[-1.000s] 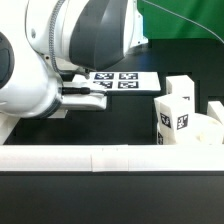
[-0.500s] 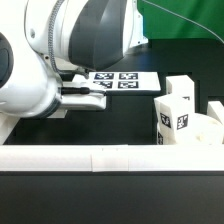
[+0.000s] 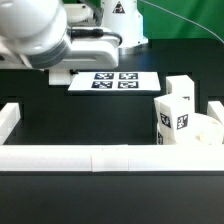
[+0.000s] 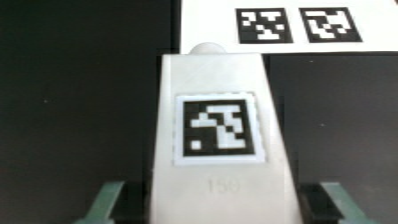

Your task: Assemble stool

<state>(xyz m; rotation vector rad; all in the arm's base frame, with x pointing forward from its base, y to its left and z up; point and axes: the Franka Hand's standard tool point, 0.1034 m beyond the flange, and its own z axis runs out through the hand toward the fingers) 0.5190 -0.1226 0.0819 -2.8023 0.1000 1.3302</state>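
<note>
- The gripper (image 4: 219,205) is closed narrow on a long white plastic leg block (image 4: 217,120). In the wrist view its two grey-green fingers (image 4: 111,202) sit against the block's long sides, one on each side.
- The held leg block carries a black-and-white square tag on the face turned to the wrist camera. It has a small rounded nub at the end away from the fingers.
- Past that nub lies the thin flat white marker board (image 4: 285,25) on the black table. Two of its tags show from the wrist.
- In the exterior view the big white robot arm (image 3: 35,35) fills the upper corner at the exterior view's left, hanging over the black table (image 3: 100,120). From there I cannot make out the gripper or what it holds.
- In that view the marker board lies flat toward the back, near the middle, with four tags facing up.
- At the exterior view's right a standing white leg block (image 3: 173,122) shows a tag on its front face. A second white block (image 3: 182,90) stands just behind it; whether they touch I cannot tell.
- Beside them sits the thick round white disc seat (image 3: 205,140), partly cut off by the frame edge.
- A long white border rail (image 3: 90,158) runs along the front of the table, and a shorter rail (image 3: 10,120) stands at the exterior view's left.
</note>
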